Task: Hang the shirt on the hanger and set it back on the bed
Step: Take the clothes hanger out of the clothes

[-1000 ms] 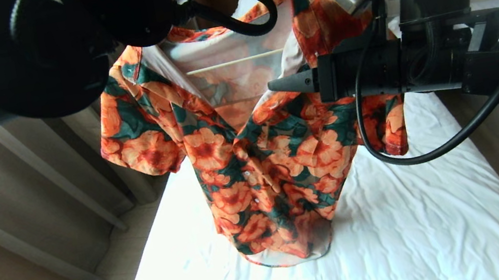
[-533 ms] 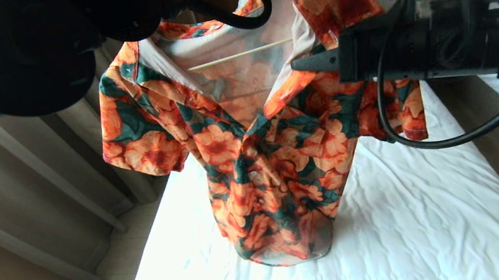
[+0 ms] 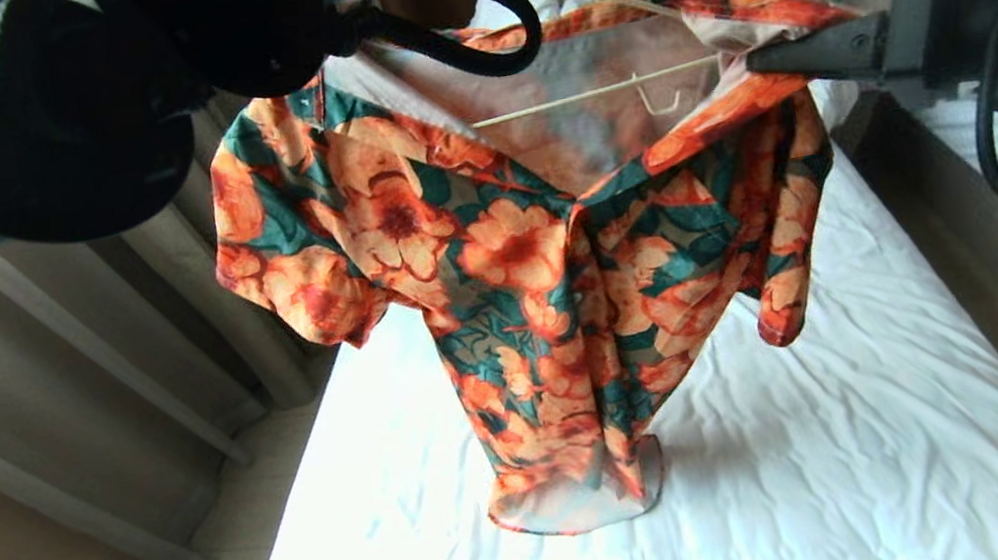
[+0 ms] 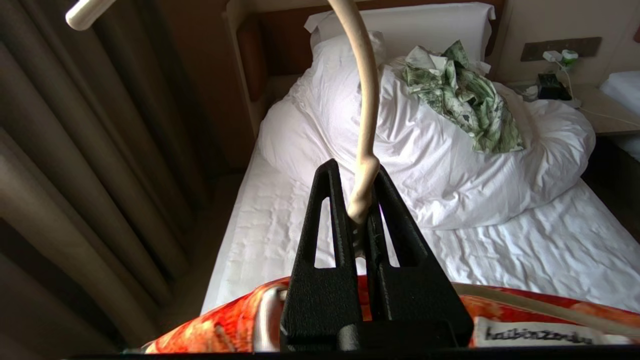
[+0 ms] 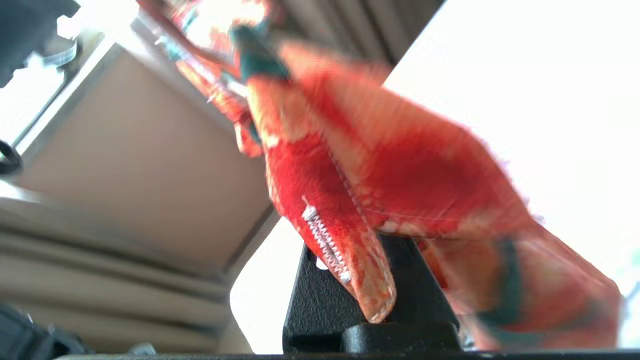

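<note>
Left claw (image 4: 361,220) was clenched on the twisted neck of the hanger (image 4: 367,125), holding it up high over the bed (image 3: 795,474); hook curved up past the fingers (cream wire, thin). Right claw (image 3: 761,61) was clamped shut on the shirt (image 3: 542,293) at its collar edge on the robot's right, pulling that side of the cloth outward and taut. The shirt hung from the hanger, front open at the neck, pale inside showing, the hanger's crossbar visible through the opening. One sleeve drooped on each side; the hem touched the wrinkled white sheet. Farther off, a bunched duvet (image 4: 435,150) lay near the headboard with a green-and-white cloth (image 4: 460,95) on top. Curtains (image 3: 118,364) hung along the bed's left side.
</note>
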Available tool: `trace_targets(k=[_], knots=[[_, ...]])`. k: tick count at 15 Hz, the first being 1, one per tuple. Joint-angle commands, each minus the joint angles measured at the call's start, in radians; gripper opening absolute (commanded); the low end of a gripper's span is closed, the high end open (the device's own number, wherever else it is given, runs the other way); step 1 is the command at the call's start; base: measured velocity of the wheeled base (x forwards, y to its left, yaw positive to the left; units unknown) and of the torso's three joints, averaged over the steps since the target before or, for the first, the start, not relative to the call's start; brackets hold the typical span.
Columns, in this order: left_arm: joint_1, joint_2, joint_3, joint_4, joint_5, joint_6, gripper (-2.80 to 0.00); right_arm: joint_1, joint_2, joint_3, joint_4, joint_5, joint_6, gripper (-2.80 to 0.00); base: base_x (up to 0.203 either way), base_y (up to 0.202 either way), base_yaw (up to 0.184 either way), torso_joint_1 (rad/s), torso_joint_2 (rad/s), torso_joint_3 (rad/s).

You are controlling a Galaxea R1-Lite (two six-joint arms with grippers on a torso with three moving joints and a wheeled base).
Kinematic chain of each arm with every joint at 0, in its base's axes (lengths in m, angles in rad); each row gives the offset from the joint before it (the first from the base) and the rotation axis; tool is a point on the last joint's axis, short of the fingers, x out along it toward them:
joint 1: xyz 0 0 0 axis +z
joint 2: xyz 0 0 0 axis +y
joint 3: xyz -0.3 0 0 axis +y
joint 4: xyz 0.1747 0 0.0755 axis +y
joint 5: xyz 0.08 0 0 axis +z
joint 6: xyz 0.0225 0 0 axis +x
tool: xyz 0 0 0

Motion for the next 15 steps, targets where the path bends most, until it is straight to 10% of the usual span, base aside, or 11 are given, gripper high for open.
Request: trace_targets(k=[1,13,14,15], knots=[[-0.002,-0.007,0.011,-0.005,0.005,0.002,-2.8,-0.045,-0.034,0.012,0.0,0.004,0.012,-2.8,0.0,0.0,0.0,0.0,0.0,0.0],[-0.028,-0.024,0.02,-0.008,0.004,0.001,-2.8,-0.106,0.022,0.066,0.059,0.011,0.007,-2.8,0.0,0.0,0.0,0.0,0.0,0.0],[-0.028,-0.022,0.02,-0.007,0.004,0.001,-2.8,-0.098,0.032,0.067,0.056,0.011,0.006,0.0,0.0,0.0,0.0,0.0,0.0,0.0],[-0.028,-0.022,0.02,-0.008,0.004,0.001,-2.8,-0.093,0.033,0.059,0.056,0.01,0.006,0.0,0.0,0.0,0.0,0.0,0.0,0.0]])
